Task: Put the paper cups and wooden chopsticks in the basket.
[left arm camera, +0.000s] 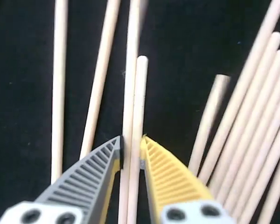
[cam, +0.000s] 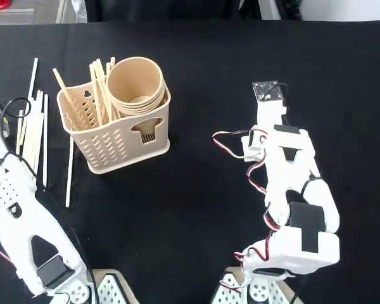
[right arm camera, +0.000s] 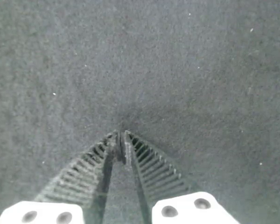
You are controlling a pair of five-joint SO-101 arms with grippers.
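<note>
A beige slotted basket [cam: 123,142] stands left of centre on the black cloth. It holds a stack of paper cups [cam: 135,82] and several wooden chopsticks [cam: 100,82]. More chopsticks [cam: 35,130] lie loose on the cloth to its left, and one [cam: 69,171] rests close beside the basket. My left gripper [left arm camera: 130,140] is down among these loose sticks, shut on two chopsticks [left arm camera: 139,93] that run between its jaws. Off to the right of the basket, my right gripper [cam: 269,90] [right arm camera: 120,135] is shut with nothing in it, low over bare cloth.
The left arm's white body [cam: 12,202] lies along the near left edge, beside the loose sticks. The right arm [cam: 297,190] with its red and white wires takes up the near right. Black cloth [cam: 196,209] lies between the arms.
</note>
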